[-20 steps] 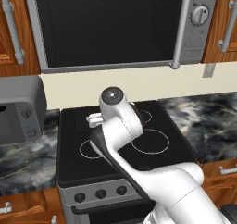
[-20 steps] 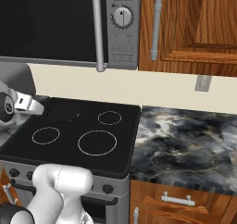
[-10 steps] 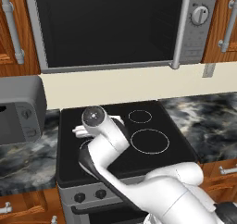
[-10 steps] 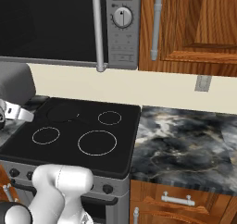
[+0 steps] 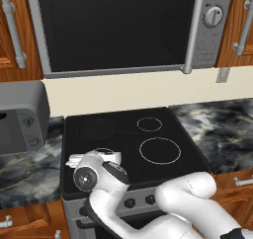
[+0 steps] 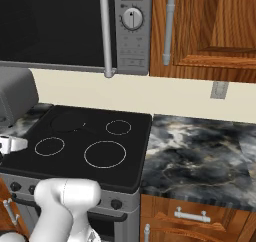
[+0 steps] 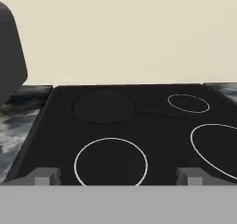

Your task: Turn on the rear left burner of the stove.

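Three burner marks showed on the black glass stove (image 5: 128, 149); the rear left burner (image 7: 104, 106), covered by a black pan, lay at the back left. Low over the stove's front left edge, the hand (image 7: 118, 176) was released, fingers (image 7: 46, 176) spread apart, grasping nothing.

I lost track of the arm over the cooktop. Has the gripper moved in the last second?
Yes. In the left base view the gripper has swung left and down toward the stove's front-left corner, away from the middle of the glass.
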Controlling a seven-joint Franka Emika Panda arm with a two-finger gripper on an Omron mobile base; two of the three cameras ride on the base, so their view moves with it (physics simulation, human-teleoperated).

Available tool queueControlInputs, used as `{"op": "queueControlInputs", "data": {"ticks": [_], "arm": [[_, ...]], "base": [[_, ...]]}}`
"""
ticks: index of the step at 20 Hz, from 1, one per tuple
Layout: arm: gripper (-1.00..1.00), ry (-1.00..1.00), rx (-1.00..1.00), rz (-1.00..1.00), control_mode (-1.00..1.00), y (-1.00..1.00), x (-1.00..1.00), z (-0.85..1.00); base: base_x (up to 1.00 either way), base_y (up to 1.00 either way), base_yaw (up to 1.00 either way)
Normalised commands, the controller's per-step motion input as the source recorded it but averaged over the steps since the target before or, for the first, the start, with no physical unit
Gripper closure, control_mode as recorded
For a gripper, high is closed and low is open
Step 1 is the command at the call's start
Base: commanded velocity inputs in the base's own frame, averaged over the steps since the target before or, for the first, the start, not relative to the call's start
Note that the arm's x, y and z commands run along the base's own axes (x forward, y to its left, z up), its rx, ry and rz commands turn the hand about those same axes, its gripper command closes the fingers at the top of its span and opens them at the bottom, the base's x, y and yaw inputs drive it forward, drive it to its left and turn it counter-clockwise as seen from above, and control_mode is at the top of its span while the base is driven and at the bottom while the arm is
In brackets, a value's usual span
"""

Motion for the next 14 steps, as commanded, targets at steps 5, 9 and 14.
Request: {"op": "queueControlInputs", "data": {"ticks": [5,9,14], "arm": [[-1.0,-0.29,0.0,0.0,-1.0,0.02,-0.13,-0.66],[-1.0,-0.14,0.0,0.0,-1.0,0.14,-0.28,-0.56],[-1.0,0.0,-0.01,0.0,-1.0,0.01,-0.03,-0.07]], "base": [[0.0,0.0,0.0],[0.0,0.0,0.0],[0.0,0.0,0.0]]}}
